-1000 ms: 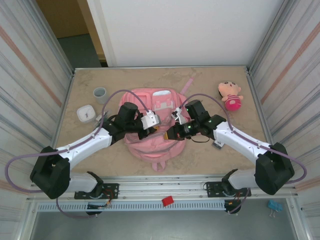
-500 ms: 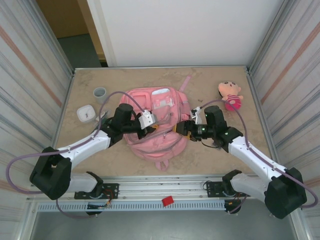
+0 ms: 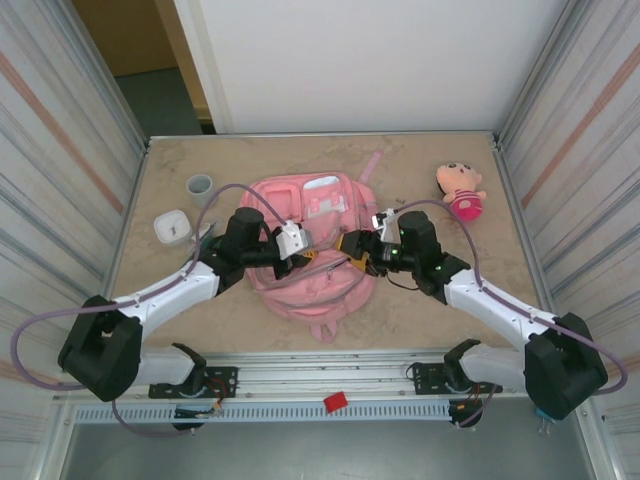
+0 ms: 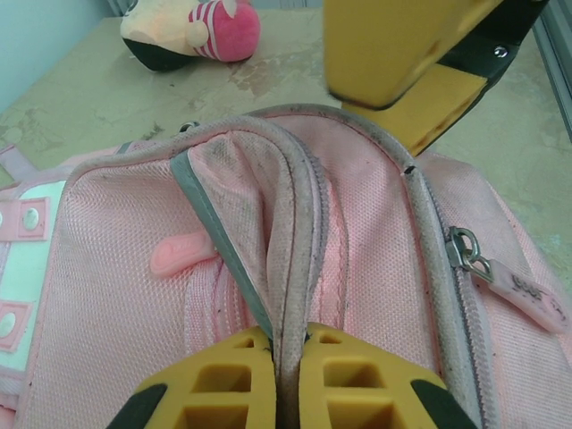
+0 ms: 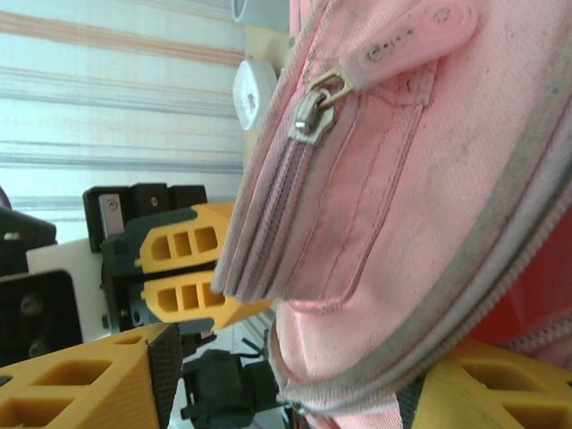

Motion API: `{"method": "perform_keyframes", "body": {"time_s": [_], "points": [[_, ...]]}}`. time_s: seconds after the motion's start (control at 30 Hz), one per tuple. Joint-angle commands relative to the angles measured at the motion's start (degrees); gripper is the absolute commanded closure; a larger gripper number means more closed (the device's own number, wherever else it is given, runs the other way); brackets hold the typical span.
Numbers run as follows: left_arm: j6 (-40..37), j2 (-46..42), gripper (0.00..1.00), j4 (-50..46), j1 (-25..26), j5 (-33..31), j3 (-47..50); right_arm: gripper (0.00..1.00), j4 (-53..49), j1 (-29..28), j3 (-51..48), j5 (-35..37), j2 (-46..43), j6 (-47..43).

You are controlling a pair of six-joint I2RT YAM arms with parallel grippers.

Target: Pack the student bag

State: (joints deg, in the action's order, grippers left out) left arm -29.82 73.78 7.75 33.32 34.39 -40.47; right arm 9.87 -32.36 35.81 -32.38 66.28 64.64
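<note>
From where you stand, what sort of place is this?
Probably a robot test cell: a table boxed in by striped and white walls, with a left arm and right arm bolted at its near edge, working on a pink student bag.

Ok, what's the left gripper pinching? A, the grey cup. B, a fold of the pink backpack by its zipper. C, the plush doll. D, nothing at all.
B: in the left wrist view the left gripper is shut on a raised fold of the student bag, right along its zip edge.
</note>
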Motion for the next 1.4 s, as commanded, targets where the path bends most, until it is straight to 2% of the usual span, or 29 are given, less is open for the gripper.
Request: {"method": "perform_keyframes", "body": {"time_s": [0.0,0.13,0.23,0.33,0.47,0.57,0.7,0.8,0.9,1.1,1.2,1.37], "points": [[-2.64,-3.38,0.94,3.25,0.25,7.81,-1.11,0.35,7.32,-0.86,-0.16,5.12,1.42,5.82],[-4.37,-2.72,0.91,0.85,1.26,5.20,-1.81,0.16,11.89,-1.69,-0.25,6.64,2.63,7.53],[-6.35,-1.80,0.89,-3.15,2.24,4.11,-3.32,0.15,10.32,-2.13,0.90,7.77,3.05,6.79],[-4.64,-1.89,0.75,-3.97,3.17,3.73,-3.96,0.16,9.24,-2.36,1.15,8.99,3.58,6.92],[6.48,-4.33,0.58,-4.35,4.01,-3.14,-4.74,0.23,9.67,-2.77,1.07,10.06,4.12,7.56],[12.68,-8.35,0.52,-8.92,5.35,-9.02,-5.33,0.25,9.73,-3.27,1.90,9.97,4.21,7.29],[23.93,-15.13,0.50,-10.71,7.55,-16.49,-2.86,0.27,7.07,-4.52,3.77,10.77,4.49,5.23],[35.24,-19.21,0.49,-10.05,9.96,-21.69,0.22,0.27,6.66,-5.37,4.38,11.63,4.89,4.70],[42.97,-21.04,0.48,-13.19,15.08,-27.94,1.50,0.27,6.74,-5.77,4.87,11.71,5.54,4.75],[54.17,-18.65,0.47,-19.75,25.99,-38.99,-0.15,0.26,6.49,-6.78,5.92,11.79,6.12,4.37],[60.57,-15.57,0.48,-21.60,28.08,-41.42,-1.59,0.27,6.14,-7.37,6.53,12.16,6.44,4.09],[67.86,-9.62,0.48,-22.57,28.79,-41.68,-3.53,0.27,5.98,-8.28,7.34,11.83,7.17,3.48]]}}
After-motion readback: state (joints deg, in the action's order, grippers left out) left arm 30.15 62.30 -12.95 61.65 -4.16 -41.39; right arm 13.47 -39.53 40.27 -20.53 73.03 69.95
